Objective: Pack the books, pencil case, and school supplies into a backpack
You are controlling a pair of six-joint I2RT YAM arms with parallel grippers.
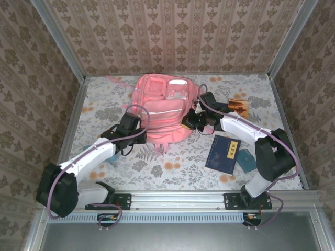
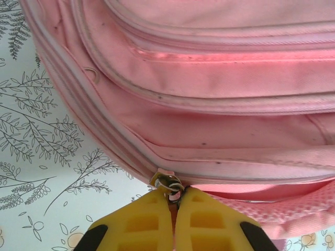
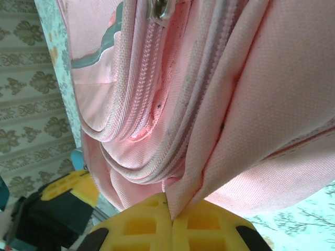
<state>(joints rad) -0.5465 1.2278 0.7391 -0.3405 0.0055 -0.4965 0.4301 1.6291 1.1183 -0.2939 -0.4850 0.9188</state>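
pink woven backpack [image 1: 162, 112], left end effector [image 2: 175, 197] pinching metal zipper ring [image 2: 168, 184], right end effector [image 3: 171, 208] pinching fabric fold [image 3: 183, 194]

A: What colour is seen on the backpack [image 1: 162, 112]?
B: Pink, with a pale stripe. The tablecloth [image 1: 172, 162] is printed with grey leaves and orange flowers; the book [image 1: 223, 155] is coloured navy with a gold mark, the flat square [image 1: 246, 160] teal.

No legible text, number or brand is seen anywhere. A small gold mark [image 1: 233, 148] is carried on the navy book [image 1: 221, 157], but it cannot be read at this size.
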